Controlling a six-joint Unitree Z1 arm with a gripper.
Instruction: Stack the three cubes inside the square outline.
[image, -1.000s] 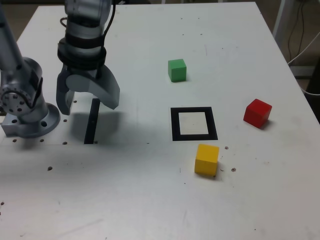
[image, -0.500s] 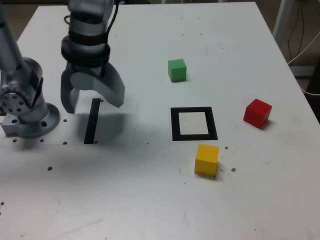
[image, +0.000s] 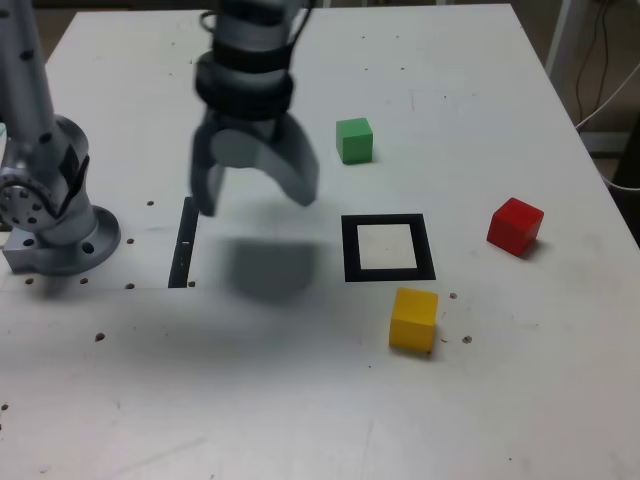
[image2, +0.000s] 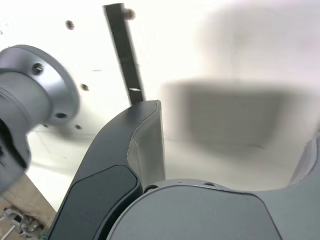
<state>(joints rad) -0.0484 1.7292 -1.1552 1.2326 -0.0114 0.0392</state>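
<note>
Your gripper (image: 255, 190) hangs spread wide and empty above the tabletop (image: 300, 380), with the green cube (image: 354, 139) just beyond it, the square outline (image: 388, 247) beside, the yellow cube (image: 413, 318) and red cube (image: 515, 226) farther off, so centre over one cube before descending.

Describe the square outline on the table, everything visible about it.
The square outline is a thick black frame lying flat on the white table, its centre white and empty. It looks like tape or print. No cube touches it: the yellow cube sits just below it in the exterior view, the green cube above, the red cube to its right.
</note>
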